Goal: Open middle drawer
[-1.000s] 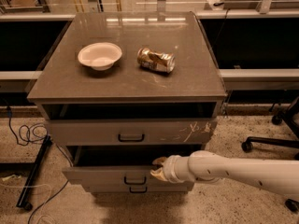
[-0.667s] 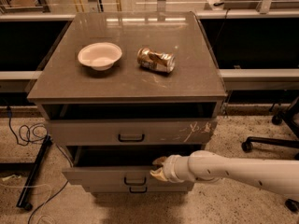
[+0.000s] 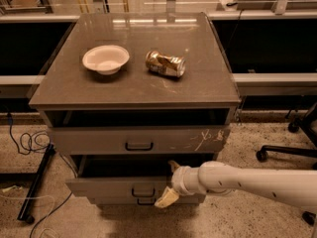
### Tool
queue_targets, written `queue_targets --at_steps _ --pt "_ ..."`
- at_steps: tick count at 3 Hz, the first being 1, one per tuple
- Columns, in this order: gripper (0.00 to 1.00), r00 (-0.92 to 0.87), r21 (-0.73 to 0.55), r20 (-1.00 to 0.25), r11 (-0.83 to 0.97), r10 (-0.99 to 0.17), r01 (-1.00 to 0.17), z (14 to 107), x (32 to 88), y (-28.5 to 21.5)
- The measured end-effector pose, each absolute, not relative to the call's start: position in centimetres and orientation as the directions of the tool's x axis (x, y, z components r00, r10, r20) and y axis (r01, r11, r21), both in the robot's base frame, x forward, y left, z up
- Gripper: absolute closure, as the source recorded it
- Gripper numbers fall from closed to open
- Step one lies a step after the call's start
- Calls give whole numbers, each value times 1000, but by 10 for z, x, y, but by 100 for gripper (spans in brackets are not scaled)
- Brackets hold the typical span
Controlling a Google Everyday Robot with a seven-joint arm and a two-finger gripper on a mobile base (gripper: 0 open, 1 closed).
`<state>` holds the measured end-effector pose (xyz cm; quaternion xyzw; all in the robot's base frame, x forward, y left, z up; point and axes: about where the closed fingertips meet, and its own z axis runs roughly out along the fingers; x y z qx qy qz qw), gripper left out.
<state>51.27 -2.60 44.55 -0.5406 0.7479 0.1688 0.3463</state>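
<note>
The middle drawer (image 3: pixel 114 186) is a wide grey drawer with a plain front and a small black loop handle (image 3: pixel 143 192). It stands pulled out a little from the cabinet, with a dark gap above it. My gripper (image 3: pixel 170 182) is at the right part of that drawer's front, just right of the handle. Its beige fingers are apart: one (image 3: pixel 174 165) is up at the drawer's top edge, the other (image 3: pixel 166 199) is low in front of the drawer front. The white arm (image 3: pixel 247 182) comes in from the right.
Above is the taller drawer front with white scratch marks (image 3: pixel 138 140), below a slim drawer front (image 3: pixel 143 201). On the cabinet top (image 3: pixel 198 88) sit a white bowl (image 3: pixel 105 59) and a crushed can (image 3: pixel 165 64). Cables (image 3: pixel 29 143) lie left, a chair base (image 3: pixel 287 150) right.
</note>
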Motion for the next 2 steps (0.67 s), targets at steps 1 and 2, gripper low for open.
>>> queue_targets --at_steps 1,2 --pt "0 -176 -121 -691 352 -701 -928 429 509 -25" --pt "0 -174 -119 -684 344 -708 -931 415 501 -26"
